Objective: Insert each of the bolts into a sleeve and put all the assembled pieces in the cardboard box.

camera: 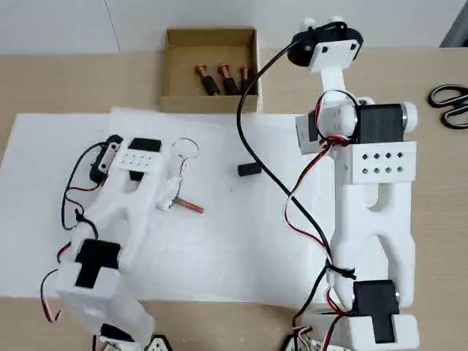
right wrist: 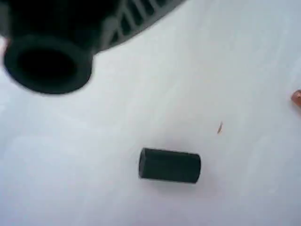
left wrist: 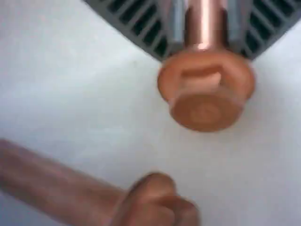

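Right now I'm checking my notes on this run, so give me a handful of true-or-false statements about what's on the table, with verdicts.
1. The cardboard box is empty. False: three assembled pieces lie in it.
2. The left end effector grips a copper bolt. True.
3. A loose black sleeve lies on the white sheet. True.
4. The scissors lie on the white sheet. False: they lie on the bare table, off the sheet's right side.
5. The right arm holds a bolt. False: the right end effector holds a second black sleeve.
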Controlling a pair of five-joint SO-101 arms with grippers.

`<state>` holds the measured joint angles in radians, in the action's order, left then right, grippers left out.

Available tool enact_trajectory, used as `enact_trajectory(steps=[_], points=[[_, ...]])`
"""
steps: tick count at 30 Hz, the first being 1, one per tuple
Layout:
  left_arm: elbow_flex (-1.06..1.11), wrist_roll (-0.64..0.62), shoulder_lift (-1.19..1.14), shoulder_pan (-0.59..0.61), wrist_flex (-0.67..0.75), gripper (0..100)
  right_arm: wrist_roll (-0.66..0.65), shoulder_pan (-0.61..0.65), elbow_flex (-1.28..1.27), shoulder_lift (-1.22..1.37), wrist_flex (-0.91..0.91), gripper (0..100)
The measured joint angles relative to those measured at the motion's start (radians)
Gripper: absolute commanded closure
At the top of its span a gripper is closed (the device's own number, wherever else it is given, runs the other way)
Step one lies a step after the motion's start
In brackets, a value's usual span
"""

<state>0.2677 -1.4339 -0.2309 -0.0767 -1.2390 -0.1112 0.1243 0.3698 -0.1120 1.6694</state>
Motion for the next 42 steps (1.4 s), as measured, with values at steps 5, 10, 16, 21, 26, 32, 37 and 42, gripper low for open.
enact_trajectory(steps=[5,10,16,21,26,32,37,42], points=[[-0.189,0.181,-0.003,-0.035,-0.235,99,0.0,0.0,0.0,0.0,0.0,99.4],[-0.394,0.565,-0.003,-0.034,-0.402,99,0.0,0.0,0.0,0.0,0.0,99.4],[-0.428,1.108,-0.003,-0.034,-0.443,99,0.0,0.0,0.0,0.0,0.0,99.4],[-0.396,1.264,-0.003,-0.032,-0.465,99,0.0,0.0,0.0,0.0,0.0,99.4],[-0.365,1.275,-0.003,0.003,-0.468,99,0.0,0.0,0.0,0.0,0.0,99.4],[-0.365,1.209,-0.003,0.084,-0.477,99,0.0,0.0,0.0,0.0,0.0,99.4],[-0.365,1.025,-0.003,0.114,-0.477,99,0.0,0.0,0.0,0.0,0.0,99.4],[-0.365,0.996,-0.003,0.112,-0.48,99,0.0,0.0,0.0,-0.015,0.0,99.5]])
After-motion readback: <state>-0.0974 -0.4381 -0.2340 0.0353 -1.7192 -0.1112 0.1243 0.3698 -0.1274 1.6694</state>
